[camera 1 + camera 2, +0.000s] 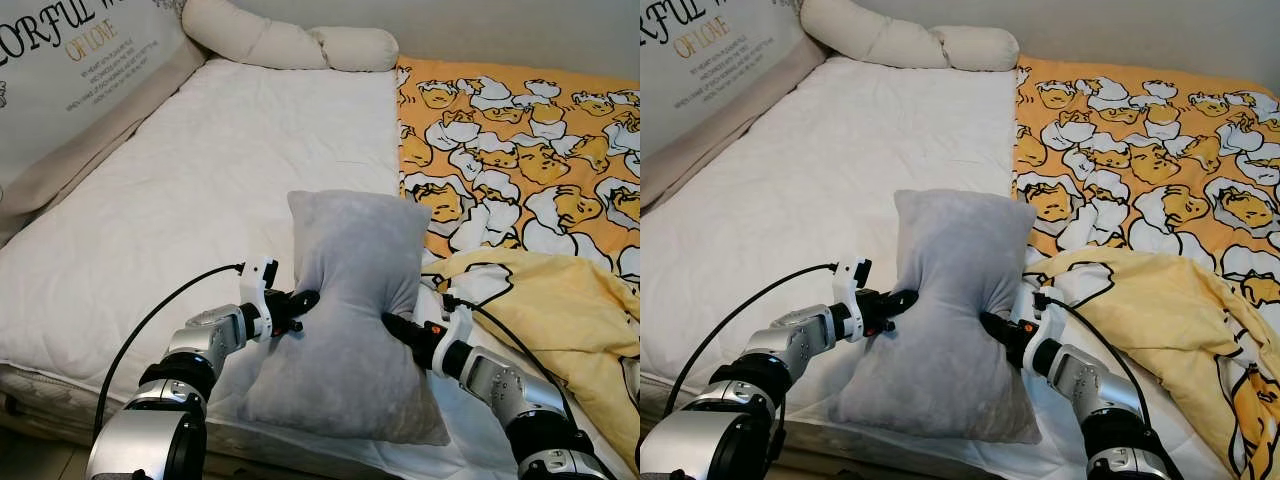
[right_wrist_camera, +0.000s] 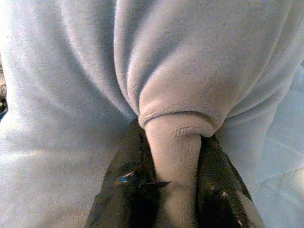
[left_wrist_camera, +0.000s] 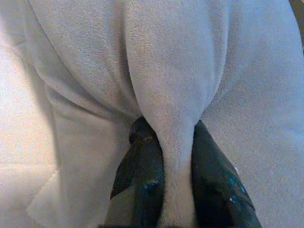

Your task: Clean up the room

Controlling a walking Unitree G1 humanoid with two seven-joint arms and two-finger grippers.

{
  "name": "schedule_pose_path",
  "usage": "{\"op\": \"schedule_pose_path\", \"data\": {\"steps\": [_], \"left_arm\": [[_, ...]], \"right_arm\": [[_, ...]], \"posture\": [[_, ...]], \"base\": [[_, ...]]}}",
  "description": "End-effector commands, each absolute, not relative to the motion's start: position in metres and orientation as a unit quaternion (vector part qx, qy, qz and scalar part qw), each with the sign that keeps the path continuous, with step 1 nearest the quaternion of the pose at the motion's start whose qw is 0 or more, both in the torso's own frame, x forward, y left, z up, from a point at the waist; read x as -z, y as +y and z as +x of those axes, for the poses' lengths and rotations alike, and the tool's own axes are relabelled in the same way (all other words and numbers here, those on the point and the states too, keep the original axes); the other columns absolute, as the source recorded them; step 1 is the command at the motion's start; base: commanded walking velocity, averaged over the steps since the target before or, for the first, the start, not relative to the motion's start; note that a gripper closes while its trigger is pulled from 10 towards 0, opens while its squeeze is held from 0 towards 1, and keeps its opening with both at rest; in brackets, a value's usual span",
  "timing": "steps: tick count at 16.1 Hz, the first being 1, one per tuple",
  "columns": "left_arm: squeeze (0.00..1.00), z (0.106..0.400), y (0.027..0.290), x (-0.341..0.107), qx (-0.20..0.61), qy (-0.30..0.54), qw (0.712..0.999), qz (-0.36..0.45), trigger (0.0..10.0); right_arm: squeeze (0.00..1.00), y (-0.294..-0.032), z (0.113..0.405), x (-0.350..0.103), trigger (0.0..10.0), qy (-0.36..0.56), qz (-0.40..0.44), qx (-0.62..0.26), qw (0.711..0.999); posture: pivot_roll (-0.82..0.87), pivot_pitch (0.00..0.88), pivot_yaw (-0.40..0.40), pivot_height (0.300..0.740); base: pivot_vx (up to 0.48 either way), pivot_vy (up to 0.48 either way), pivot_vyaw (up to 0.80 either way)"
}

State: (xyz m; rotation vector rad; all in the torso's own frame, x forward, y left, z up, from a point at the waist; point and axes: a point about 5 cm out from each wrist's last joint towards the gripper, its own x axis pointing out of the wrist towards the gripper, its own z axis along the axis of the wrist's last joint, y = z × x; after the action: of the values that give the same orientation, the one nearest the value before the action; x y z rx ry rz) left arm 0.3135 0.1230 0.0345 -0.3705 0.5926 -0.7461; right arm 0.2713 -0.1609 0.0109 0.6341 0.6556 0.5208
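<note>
Bed: white quilted mattress (image 1: 200, 200) filled most of what I saw, with a cream bolster (image 1: 290, 42) at its head and a padded side cushion (image 1: 70, 90) along the robot's left.
Pillow: grey plush pillow (image 1: 350, 310) stood on end near the foot of the mattress, pinched in at its waist, its lower corner reaching the mattress edge.
Left gripper: left gripper (image 1: 300, 302) was clamped on a fold of the pillow's left side; in its wrist view the fabric bulged up between the two black fingers (image 3: 142, 166).
Right gripper: right gripper (image 1: 395, 325) was clamped on the opposite side, a roll of fleece squeezed between its fingers (image 2: 130, 166).
Bedding nearby: orange egg-print sheet (image 1: 520, 130) covered the robot's right half of the bed, and a yellow duvet (image 1: 560, 310) lay bunched just beside the right arm.
Risk, slipping: I judged both holds to be on loose fleece only, so the cover could slide out under the filling's weight.
Risk, snagging: I judged the right wrist cable (image 1: 510, 325) could catch the duvet.
Writing: side cushion read "OF LOVE" in gold under a large cut-off word; the small lines below were too fine to read.
</note>
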Motion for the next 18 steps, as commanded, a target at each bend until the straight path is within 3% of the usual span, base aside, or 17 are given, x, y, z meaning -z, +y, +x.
{"op": "schedule_pose_path", "data": {"steps": [1,12,18], "left_arm": [[0.00,0.306,0.118,-0.025,0.366,0.315,0.860,-0.165,0.0],[0.00,0.311,0.116,-0.033,0.392,0.300,0.860,-0.132,0.0],[0.00,0.324,0.120,-0.060,0.405,0.235,0.873,-0.138,0.0]], "right_arm": [[0.00,-0.152,0.271,-0.009,0.0,0.329,0.293,-0.264,0.858],[0.00,-0.151,0.274,-0.012,0.0,0.296,0.310,-0.254,0.867],[0.00,-0.140,0.289,-0.040,0.0,0.243,0.307,-0.286,0.875]], "posture": [[-0.12,0.000,-0.017,0.740],[-0.13,0.000,0.019,0.740],[-0.12,0.000,0.004,0.740]], "base": [[0.000,0.000,0.00],[0.000,0.000,0.00],[0.000,0.000,0.00]]}}
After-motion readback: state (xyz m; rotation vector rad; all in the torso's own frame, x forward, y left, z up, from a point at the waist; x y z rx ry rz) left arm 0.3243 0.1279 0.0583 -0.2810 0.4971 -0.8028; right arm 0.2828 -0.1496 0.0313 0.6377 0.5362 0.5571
